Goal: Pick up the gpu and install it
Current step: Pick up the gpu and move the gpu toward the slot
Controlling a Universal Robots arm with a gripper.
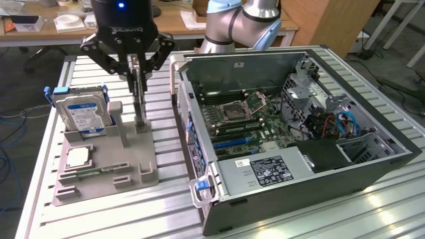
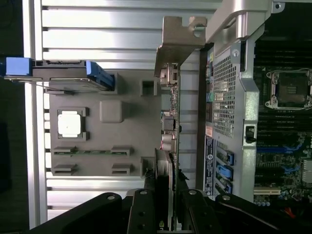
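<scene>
We judge the gpu (image 1: pixel 139 102) to be light and stiff but fragile. It is a thin bare board with small parts and connectors on its faces, and it has a contact edge that should not be scraped or twisted. It stands upright on edge over the grey holder (image 1: pixel 133 159) on the worktop (image 1: pixel 99 214). That puts it just beside the open computer case (image 1: pixel 319 164), with the hard drive (image 1: pixel 81 112) standing toward the exterior view's left. In the wrist view we see the card edge-on, with its metal end bracket (image 2: pixel 178 36) at the end farthest from the grasp. In our view the sound place to take it is the free upper edge, gripped flat across both faces and clear of the bracket and the contact edge. The faces look uneven, so the pinch should be firm and square, and any tilt could bind the card in its slot. The fingers (image 1: pixel 129 67) are drawn nearly together over that upper edge, one on each face, and appear to pinch the card. One side looks pressed on. The other is so close that we cannot swear to full contact. We also cannot tell whether the card's lower edge rests in the holder's slot or is clear of it.
</scene>
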